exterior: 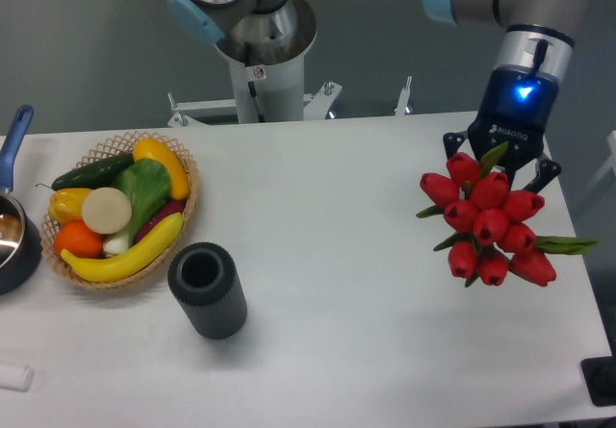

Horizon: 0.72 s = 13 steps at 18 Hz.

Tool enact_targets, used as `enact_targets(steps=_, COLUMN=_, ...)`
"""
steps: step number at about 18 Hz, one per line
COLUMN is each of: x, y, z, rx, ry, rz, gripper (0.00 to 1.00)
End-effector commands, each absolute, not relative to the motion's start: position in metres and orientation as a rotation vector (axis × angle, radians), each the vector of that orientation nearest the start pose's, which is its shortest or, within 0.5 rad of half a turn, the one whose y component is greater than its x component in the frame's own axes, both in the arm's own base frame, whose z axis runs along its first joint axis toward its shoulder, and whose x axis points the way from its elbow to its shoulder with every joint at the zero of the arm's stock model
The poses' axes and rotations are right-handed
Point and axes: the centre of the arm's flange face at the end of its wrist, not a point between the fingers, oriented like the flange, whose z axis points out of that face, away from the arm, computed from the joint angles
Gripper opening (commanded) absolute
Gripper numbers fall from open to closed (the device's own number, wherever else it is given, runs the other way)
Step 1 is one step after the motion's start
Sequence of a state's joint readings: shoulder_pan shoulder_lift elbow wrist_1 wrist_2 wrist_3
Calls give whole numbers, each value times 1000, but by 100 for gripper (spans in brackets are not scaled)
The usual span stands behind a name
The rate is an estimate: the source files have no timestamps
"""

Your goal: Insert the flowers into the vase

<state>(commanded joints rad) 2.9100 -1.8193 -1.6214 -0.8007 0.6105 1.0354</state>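
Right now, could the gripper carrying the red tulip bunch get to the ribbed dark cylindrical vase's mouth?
Probably yes: the vase stands upright, mouth open, with bare table between it and the gripper; only the wicker basket sits close.

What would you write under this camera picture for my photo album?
Robot hand holding a bunch of red tulips at the table's right side, far from the dark ribbed vase beside a fruit basket.

Light even and bright, diffuse, from overhead. White table (366, 284) reads clean, no blown-out patches. Soft short shadows: a faint one under the vase (207, 290) toward lower right, another beneath the basket (183, 218) rim. Blue indicator lamp glows on the gripper (500, 163) body. Mild sheen on the flowers (489, 221) and the banana (125, 253). Focus slightly soft overall; edges of frame show no marked bending.
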Motion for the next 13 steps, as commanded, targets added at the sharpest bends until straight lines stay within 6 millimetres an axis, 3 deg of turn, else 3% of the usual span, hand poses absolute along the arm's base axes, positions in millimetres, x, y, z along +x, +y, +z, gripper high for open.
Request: enact_targets(steps=13, x=-521, y=359, z=451, rx=-2102, ry=-83, rz=21, gripper=29)
